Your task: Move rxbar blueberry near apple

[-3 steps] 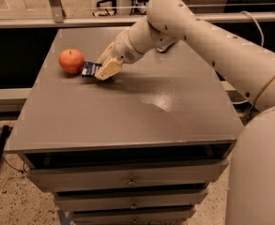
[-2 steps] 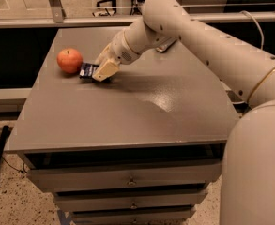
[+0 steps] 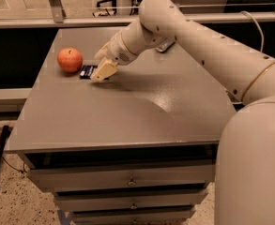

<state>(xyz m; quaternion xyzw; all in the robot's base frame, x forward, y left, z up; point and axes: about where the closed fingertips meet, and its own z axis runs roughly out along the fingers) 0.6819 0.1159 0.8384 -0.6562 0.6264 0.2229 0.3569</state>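
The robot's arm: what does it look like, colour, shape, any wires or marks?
The arm is thick, smooth cream-white tubing with rounded joints, rows of small dark dots and a thin gold ring near its base. A pale cable loops behind it. Its tan-tipped pincer is at the far left of the table, by the rxbar blueberry.

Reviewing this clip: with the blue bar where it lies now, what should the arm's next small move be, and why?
Probably draw the gripper up and back, clear of the bar. The rxbar blueberry already lies flat on the table close beside the apple, and the gripper sits low over the bar's far end, so the placing looks done.
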